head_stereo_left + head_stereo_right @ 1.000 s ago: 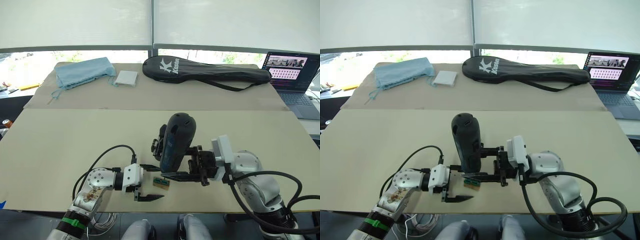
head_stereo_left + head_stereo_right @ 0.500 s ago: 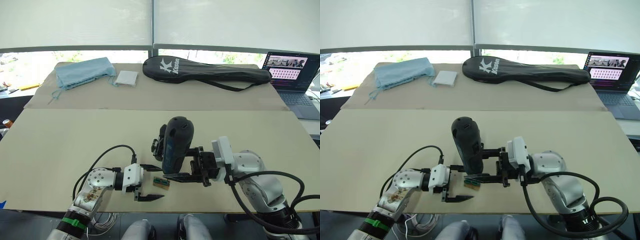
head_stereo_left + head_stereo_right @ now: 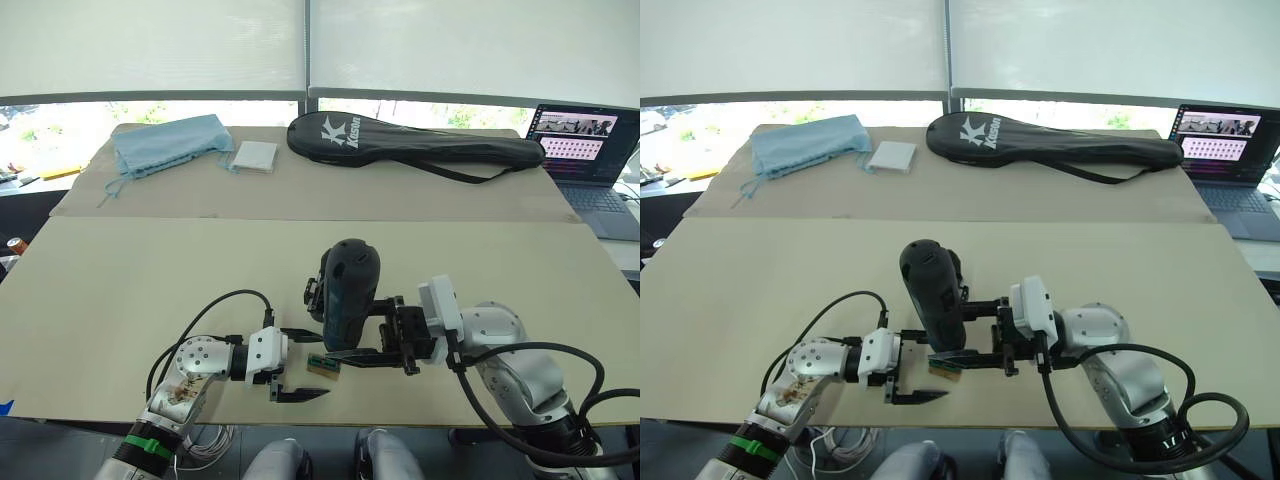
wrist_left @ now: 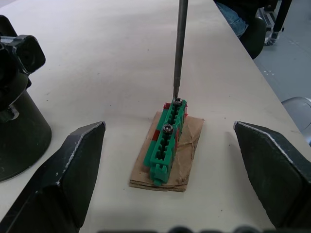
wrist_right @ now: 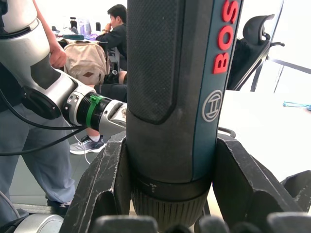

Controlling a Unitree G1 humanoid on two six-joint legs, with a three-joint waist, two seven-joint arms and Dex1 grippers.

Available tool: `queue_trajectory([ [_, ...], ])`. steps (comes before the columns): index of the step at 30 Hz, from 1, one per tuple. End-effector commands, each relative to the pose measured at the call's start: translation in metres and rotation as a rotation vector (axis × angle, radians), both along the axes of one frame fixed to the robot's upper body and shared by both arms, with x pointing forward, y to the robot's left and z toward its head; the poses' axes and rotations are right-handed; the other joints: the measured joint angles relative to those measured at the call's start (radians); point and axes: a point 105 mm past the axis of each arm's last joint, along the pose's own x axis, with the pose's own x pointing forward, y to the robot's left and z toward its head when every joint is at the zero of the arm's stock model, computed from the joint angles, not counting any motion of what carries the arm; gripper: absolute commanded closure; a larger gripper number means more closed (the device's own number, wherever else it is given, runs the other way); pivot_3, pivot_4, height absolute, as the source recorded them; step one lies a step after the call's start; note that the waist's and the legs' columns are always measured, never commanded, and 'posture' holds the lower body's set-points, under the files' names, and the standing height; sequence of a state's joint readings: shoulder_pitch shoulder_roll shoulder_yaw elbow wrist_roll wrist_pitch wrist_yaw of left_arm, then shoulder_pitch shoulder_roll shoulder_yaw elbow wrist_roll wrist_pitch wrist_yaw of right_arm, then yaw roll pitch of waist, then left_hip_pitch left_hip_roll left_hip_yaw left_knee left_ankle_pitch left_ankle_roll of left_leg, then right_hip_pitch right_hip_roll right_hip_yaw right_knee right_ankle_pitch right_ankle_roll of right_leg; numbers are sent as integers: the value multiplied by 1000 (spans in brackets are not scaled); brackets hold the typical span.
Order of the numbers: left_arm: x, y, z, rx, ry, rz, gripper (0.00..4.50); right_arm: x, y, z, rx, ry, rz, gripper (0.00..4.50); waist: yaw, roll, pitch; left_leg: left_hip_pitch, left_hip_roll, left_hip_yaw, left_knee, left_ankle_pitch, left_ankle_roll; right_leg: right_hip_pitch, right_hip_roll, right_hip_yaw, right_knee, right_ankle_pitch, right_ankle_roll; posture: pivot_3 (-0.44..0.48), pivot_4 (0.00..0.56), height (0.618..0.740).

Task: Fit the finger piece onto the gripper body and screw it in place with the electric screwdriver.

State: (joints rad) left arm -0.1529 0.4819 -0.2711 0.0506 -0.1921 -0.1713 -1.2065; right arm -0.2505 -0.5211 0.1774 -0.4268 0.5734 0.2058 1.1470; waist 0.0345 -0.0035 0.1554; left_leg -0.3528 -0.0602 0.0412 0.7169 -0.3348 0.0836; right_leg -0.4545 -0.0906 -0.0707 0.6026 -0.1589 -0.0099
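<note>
Near the table's front edge, the right gripper (image 3: pixel 355 343) clamps the electric screwdriver (image 3: pixel 346 289), bit on a screw in the green block (image 4: pixel 166 141) between the left gripper's (image 4: pixel 175 182) open jaws; a tilt could slip it off.

Daylight is entering through the shaded windows (image 3: pixel 300 45) behind the table (image 3: pixel 120 290), lighting it evenly with faint shadows. The left wrist view is staying sharp; the right wrist background is blurring and glaring white.

Upright black electric screwdriver (image 3: pixel 346 292), bit down
</note>
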Motion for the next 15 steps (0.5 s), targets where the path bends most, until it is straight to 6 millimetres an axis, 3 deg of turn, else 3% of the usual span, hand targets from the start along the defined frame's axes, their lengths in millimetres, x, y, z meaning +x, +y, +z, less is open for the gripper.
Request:
queue_trajectory([
  [1,-9,-5,-18,33,69,-15,0,-5,-1,8,25,-35,14,2593,1,0,0,0,0,0,0,0,0,0,0,0,0,0,0,0,150,740],
  [15,-8,-6,-18,32,68,-15,0,-5,-2,8,17,-39,12,2593,3,0,0,0,0,0,0,0,0,0,0,0,0,0,0,0,150,740],
])
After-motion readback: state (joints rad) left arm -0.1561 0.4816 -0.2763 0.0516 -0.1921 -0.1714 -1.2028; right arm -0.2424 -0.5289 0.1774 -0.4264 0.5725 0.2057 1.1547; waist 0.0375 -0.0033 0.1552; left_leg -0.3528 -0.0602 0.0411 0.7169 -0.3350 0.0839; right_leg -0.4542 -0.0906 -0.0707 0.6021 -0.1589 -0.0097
